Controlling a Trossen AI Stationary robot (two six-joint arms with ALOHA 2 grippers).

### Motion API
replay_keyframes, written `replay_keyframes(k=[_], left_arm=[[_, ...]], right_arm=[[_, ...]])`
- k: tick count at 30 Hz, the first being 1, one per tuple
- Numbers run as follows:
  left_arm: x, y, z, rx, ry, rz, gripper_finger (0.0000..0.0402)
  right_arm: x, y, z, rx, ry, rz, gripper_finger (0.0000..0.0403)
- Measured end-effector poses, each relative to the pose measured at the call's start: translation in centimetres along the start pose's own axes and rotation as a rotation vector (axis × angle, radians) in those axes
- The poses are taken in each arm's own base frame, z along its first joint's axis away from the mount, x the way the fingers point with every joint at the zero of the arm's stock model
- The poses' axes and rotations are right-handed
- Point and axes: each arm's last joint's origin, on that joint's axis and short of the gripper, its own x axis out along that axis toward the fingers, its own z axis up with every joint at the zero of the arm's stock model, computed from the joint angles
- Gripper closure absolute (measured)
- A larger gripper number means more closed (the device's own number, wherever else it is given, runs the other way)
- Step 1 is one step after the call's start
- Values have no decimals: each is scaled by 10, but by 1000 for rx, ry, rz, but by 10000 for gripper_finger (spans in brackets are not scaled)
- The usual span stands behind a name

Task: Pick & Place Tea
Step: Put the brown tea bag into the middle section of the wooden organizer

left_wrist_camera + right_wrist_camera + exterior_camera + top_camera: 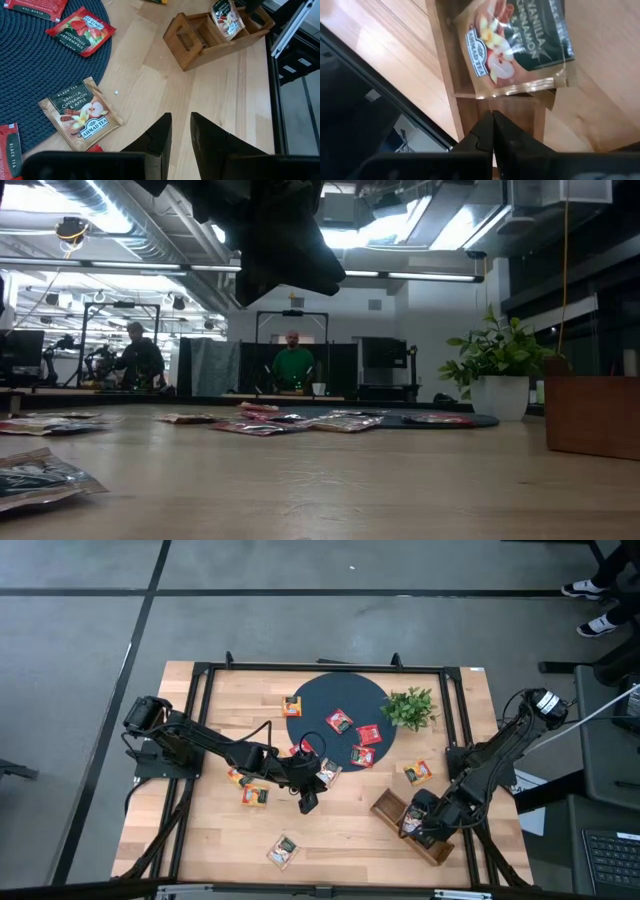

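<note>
Several tea packets lie flat on the table and on the dark round mat (335,700), among them red ones (340,721) (369,734) and a brown vanilla one (80,114). Another vanilla packet (520,45) stands in a compartment of the wooden tray (392,808), leaning on its wall. My right gripper (493,125) is shut and hovers over the tray just short of that packet's edge, with nothing between its fingers. My left gripper (181,131) hangs open over bare wood near the mat's near edge, beside the vanilla packet on the mat's rim.
A small green plant (410,708) in a white pot stands at the mat's far right. Loose packets lie near the front edge (283,852), left of centre (255,796) and right of the mat (417,772). People stand in the room beyond the table (292,365).
</note>
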Motion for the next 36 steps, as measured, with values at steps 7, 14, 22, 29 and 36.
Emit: replay_keyframes(k=[7,14,22,29,36], left_arm=[[0,0,0,0,0,0,334],[0,0,0,0,0,0,334],[0,0,0,0,0,1,334],[0,0,0,0,-1,1,334],[0,0,1,-1,-3,1,334]], right_arm=[[0,-1,1,1,-33,-2,380],[0,-1,3,1,-91,0,397],[6,-1,5,3,-137,-26,385],[11,9,6,-4,-174,56,396],[11,10,6,-2,-180,70,388]])
